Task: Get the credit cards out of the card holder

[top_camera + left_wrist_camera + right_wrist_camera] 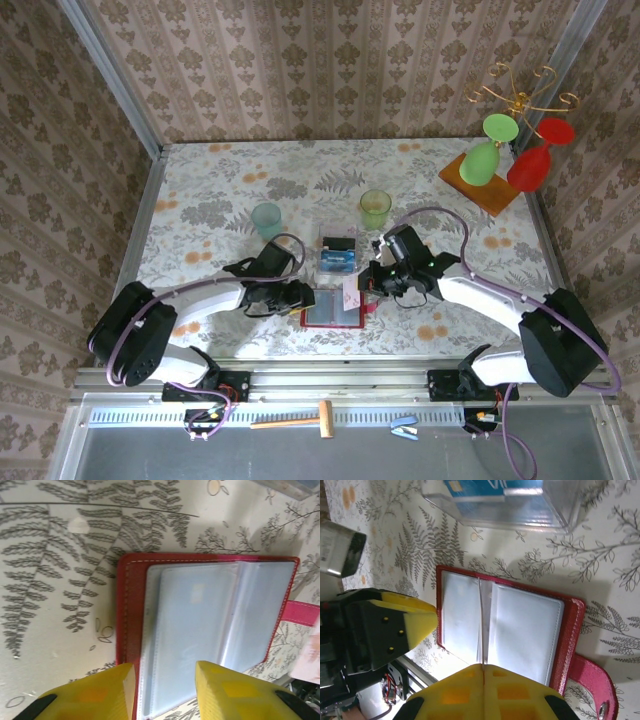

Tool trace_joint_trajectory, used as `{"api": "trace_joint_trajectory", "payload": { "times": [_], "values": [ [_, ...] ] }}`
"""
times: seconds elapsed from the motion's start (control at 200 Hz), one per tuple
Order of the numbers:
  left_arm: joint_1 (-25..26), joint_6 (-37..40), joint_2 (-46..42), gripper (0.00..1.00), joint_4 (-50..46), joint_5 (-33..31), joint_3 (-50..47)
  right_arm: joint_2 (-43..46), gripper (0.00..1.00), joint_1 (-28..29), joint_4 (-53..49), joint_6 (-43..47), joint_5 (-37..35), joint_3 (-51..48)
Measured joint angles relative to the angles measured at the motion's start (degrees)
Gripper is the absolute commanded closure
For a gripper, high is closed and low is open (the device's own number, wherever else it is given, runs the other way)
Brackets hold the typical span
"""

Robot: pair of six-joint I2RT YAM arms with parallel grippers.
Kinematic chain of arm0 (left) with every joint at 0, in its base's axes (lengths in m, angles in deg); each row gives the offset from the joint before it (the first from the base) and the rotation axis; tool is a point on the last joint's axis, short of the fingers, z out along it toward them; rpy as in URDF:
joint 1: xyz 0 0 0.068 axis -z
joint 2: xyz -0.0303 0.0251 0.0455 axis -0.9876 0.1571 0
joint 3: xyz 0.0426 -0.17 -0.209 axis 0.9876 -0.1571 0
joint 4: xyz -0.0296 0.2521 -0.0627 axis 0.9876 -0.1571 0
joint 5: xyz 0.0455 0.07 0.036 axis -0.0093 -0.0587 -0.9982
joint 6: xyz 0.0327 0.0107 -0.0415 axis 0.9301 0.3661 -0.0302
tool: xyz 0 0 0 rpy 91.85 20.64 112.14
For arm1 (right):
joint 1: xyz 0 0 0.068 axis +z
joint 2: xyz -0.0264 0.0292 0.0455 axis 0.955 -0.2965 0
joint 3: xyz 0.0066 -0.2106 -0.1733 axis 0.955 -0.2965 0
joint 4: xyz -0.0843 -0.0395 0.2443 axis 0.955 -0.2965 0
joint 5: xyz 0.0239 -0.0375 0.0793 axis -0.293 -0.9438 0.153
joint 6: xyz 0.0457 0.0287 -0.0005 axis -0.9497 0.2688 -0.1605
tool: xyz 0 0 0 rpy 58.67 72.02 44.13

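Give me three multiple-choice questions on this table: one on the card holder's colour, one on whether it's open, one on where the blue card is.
1. The border of the card holder is: A black; B red; C green.
2. The card holder is: A snapped shut; B standing on edge; C lying open.
3. The blue card lies: A in the clear box; B in the card holder; C held up in the air.
Answers: B, the stitched edge is red; C, its sleeve pages face up; A, it shows through the box wall.
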Motion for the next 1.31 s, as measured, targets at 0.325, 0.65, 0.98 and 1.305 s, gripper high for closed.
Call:
{"api": "trace_joint_trajectory", "payload": {
  "times": [0.325,0.65,0.98,1.305],
  "values": [
    [0.0,-0.1,0.8,0.62,1.9,1.4,-1.9,0.2,1.0,-0.3,-9.1,12.0,-4.3,8.4],
    [0.4,-1.3,1.0,0.62,4.0,1.9,-2.5,-4.2,1.0,-0.8,-16.6,35.0,-7.7,20.6],
    [0.3,-1.6,-1.9,0.62,3.9,1.6,-3.7,-17.5,1.0,-1.6,-27.9,63.8,-9.1,37.7],
    [-1.0,-1.7,-6.5,0.61,2.6,0.7,-5.8,-30.2,1.0,-2.7,-39.8,81.5,-10.6,55.3]
  ]
}}
